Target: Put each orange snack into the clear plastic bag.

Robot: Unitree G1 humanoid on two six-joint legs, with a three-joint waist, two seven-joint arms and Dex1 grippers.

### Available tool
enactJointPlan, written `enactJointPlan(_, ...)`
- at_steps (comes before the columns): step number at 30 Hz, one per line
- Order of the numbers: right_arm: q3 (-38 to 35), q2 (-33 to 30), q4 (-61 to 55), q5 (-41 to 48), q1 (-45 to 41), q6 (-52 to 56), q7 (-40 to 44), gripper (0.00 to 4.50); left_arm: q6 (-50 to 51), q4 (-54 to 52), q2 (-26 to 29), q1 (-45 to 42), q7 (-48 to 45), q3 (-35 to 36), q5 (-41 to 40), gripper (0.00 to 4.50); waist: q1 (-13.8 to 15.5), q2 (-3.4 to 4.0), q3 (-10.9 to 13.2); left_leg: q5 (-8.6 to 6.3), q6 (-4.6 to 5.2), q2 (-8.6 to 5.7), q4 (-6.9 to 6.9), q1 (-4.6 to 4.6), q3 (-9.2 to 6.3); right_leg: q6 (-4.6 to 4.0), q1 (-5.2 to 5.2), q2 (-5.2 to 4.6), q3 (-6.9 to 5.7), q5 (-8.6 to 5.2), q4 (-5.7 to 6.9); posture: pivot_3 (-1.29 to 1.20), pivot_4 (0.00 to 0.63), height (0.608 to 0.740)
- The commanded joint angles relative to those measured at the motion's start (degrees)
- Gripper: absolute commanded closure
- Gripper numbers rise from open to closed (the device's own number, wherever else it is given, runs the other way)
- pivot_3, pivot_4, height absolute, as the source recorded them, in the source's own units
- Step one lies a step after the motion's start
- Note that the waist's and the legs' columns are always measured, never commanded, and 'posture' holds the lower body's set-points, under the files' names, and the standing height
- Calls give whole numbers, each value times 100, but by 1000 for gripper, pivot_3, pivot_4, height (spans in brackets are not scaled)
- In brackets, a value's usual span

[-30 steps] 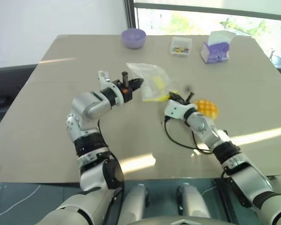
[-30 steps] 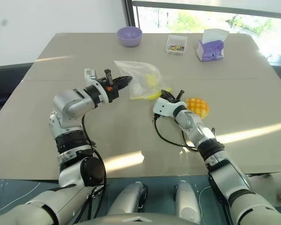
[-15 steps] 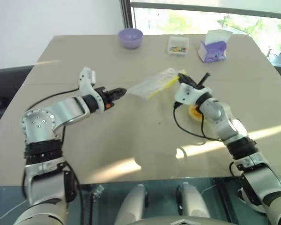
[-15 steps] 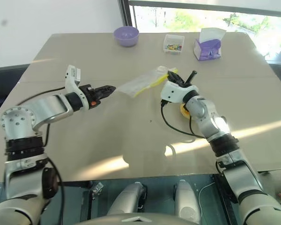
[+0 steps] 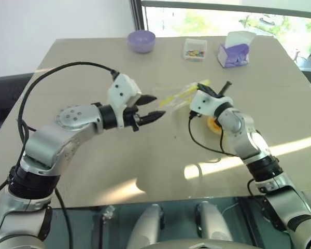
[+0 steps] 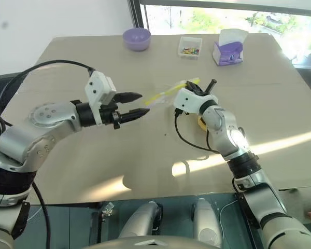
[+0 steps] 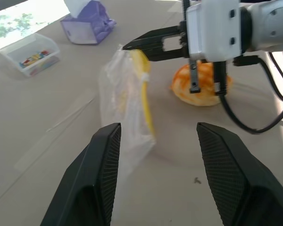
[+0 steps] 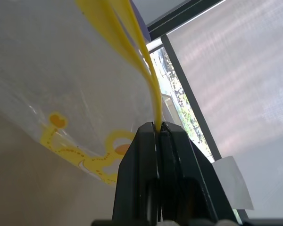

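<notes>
The clear plastic bag (image 7: 125, 101) hangs above the table by its yellow seal strip (image 8: 132, 56). My right gripper (image 5: 200, 86) is shut on the end of that strip. My left gripper (image 5: 157, 106) faces the bag from the left, open, its fingers (image 7: 104, 183) apart on either side of the bag's lower edge and not touching it. One orange snack (image 7: 200, 84), a round bun with a criss-cross top, lies on the table just behind and below the right gripper, partly hidden by that arm in the head views.
Along the table's far edge stand a purple bowl (image 5: 141, 40), a small clear box of coloured bits (image 5: 195, 49) and a purple-and-white tissue packet (image 5: 236, 52). A black cable (image 5: 205, 148) loops under the right forearm.
My left gripper has let go of the bag and opened. My right gripper has risen with the strip, lifting the bag off the table. The left arm has swung out and up.
</notes>
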Motion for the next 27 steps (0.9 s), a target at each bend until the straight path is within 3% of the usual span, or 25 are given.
enactJointPlan(1, 2, 31, -300, -78, -67, 20, -20, 4500, 246, -104, -126, -215, 98, 18, 196, 1803, -2, 0, 0, 0, 0, 0, 2, 0, 0, 0, 0, 0, 0, 0, 2, 0, 150, 740)
enactJointPlan(22, 90, 83, -577, -242, 67, 53, -4, 4500, 882, 458, -944, -672, 63, 40, 834, 1803, -7, 0, 0, 1, 0, 1, 12, 2, 0, 0, -2, 4, 2, 0, 19, 0, 150, 740)
enactJointPlan(25, 89, 81, -591, -251, 82, 69, -8, 4500, 885, 467, -974, -720, -6, 36, 886, 2659, -9, 0, 0, 1, 0, 1, 13, 2, -1, 0, -2, 4, 2, 0, 19, 0, 150, 740)
enactJointPlan(27, 100, 82, -614, -261, 97, 79, -7, 4500, 874, 455, -991, -740, -62, 16, 905, 3588, -10, 0, 0, 1, -1, 2, 13, 2, -1, 0, -2, 4, 2, 0, 21, 0, 150, 740)
